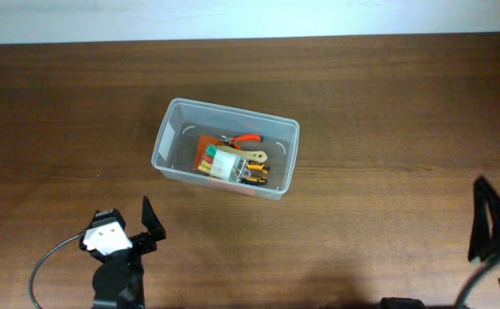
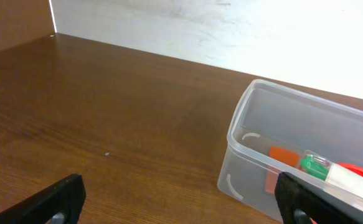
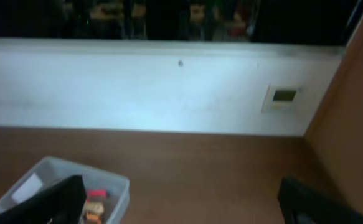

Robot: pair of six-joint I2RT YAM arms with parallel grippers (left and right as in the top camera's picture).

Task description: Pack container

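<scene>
The clear rectangular container [image 1: 171, 160] stands on the brown table, a little left of the middle. Inside it lie orange-handled pliers [image 1: 243, 138], a small white box with coloured pieces [image 1: 219, 160] and other small tools. The container also shows in the left wrist view [image 2: 243, 168] and in the right wrist view [image 3: 116, 186]. My left gripper [image 1: 142, 225] is open and empty, near the front edge, below and left of the container. My right gripper [image 1: 490, 225] is open and empty at the far right, well away from the container.
A white wall [image 2: 231, 31] runs along the table's far edge. A wooden side panel [image 3: 355, 124] stands at the table's right end, and a small white wall plate [image 3: 283, 97] is on the wall.
</scene>
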